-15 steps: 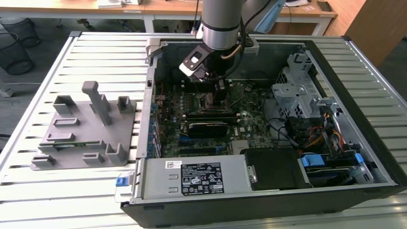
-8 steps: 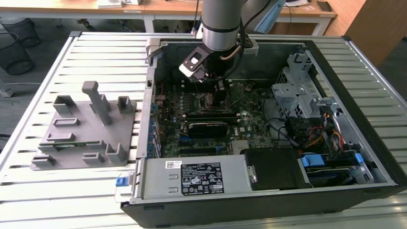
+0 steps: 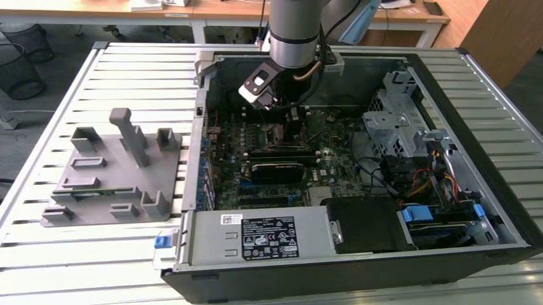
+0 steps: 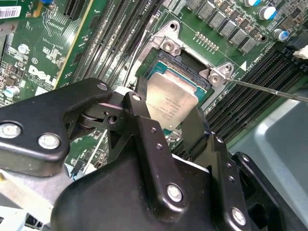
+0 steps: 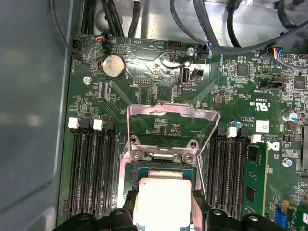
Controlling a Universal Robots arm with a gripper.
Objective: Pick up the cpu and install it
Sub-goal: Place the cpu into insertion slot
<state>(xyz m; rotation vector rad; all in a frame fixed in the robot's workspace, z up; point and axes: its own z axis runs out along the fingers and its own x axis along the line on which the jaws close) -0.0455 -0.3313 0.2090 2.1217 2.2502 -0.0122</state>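
Gripper [image 3: 287,117] inside open computer case [image 3: 357,283], above motherboard [image 3: 335,136], near board's 12 o'clock in exterior view. Fingers [image 4: 137,108] clamped on cpu [image 4: 171,103], one on each opposite edge. Cpu between fingertips, silvery top up, over open socket [image 5: 144,168]. Retention plate [image 5: 171,113] raised. Cannot tell if cpu touches socket. Grey holder [image 3: 110,178] at case's 9 o'clock.

Pale slatted metal table [image 3: 127,70] carries two items: grey plastic holder [image 3: 114,171] toward the exterior view's left, open computer case [image 3: 357,279] just beside it.
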